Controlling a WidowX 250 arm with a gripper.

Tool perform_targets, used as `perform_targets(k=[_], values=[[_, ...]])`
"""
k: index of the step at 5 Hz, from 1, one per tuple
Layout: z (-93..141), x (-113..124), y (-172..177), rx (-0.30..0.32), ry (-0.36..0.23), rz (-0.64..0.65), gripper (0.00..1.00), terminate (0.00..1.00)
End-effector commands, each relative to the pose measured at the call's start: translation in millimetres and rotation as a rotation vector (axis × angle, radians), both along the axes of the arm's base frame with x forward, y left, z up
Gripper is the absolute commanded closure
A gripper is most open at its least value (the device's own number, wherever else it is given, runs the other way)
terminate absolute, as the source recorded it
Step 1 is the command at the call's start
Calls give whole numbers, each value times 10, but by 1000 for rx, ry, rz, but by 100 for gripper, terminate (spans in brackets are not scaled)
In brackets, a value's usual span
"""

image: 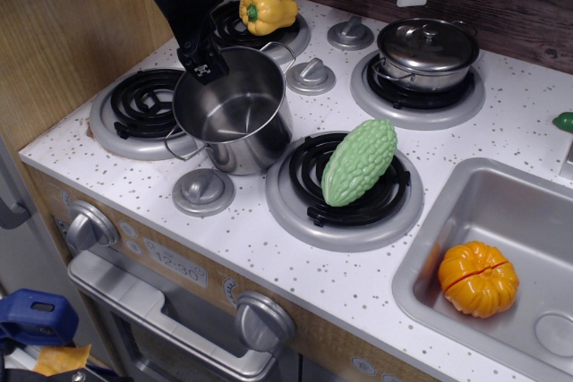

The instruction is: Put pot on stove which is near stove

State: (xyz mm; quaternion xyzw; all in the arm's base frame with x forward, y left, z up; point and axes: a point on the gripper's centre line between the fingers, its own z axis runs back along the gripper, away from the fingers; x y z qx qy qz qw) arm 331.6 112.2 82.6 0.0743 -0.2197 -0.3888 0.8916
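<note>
Claw (207,66) sits at pot's rim, closure unclear, between burners, front-left stove (141,106) awaiting; placement unfinished.

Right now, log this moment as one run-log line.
gripper: on far rim of pot, closure unclear | pot: upright, between burners, overlapping front-left stove ring | bitter gourd: on front-right burner | task: incomplete

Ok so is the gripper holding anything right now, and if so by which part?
The gripper is at the back rim of the open steel pot, fingers straddling the wall, but whether they are closed on it, and so holding the pot by that rim, is unclear. The pot stands between the two front burners.
</note>
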Motion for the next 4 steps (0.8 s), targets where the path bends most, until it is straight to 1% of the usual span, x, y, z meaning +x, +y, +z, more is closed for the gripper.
perform_targets(k=[1,2,3,4], values=[[0,0,0,0,0,0,0,0],[-61,-10,17,-28,-26,-1,0,0],[-129,-4,35,-72,-46,17,0,0],[-141,7,20,-67,-61,33,100,0]])
